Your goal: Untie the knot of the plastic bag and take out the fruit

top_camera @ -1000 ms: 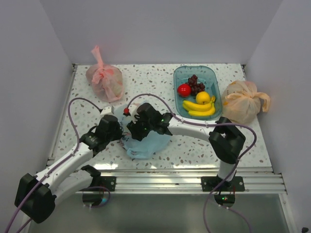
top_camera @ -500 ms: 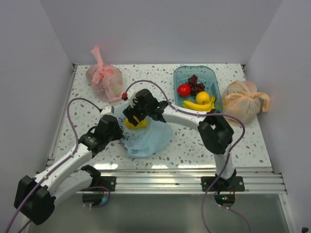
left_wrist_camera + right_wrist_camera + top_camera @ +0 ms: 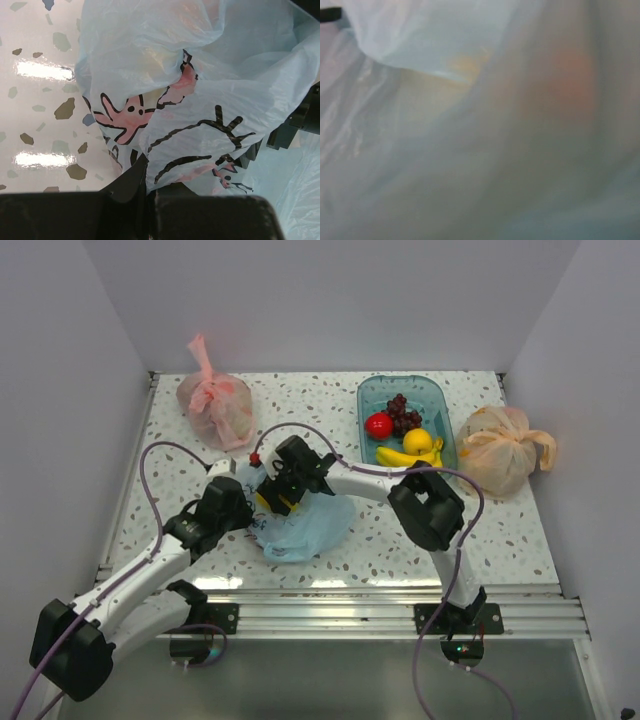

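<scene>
The plastic bag (image 3: 305,525) is lying slack, well to the left of the teal tray (image 3: 372,398). The left gripper (image 3: 144,172) is pinching the bag's printed film between closed fingers — on the side far from the tray. The right gripper (image 3: 280,490) is reaching into the bag beside a yellow fruit (image 3: 264,500); film is filling its wrist view, so I cannot tell whether it is open or clamped. An apple (image 3: 378,425), grapes (image 3: 404,412) and bananas (image 3: 408,462) are sitting in the tray.

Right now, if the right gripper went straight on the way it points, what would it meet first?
The plastic bag: its film fills the right wrist view, so the right gripper is likely against it.
</scene>
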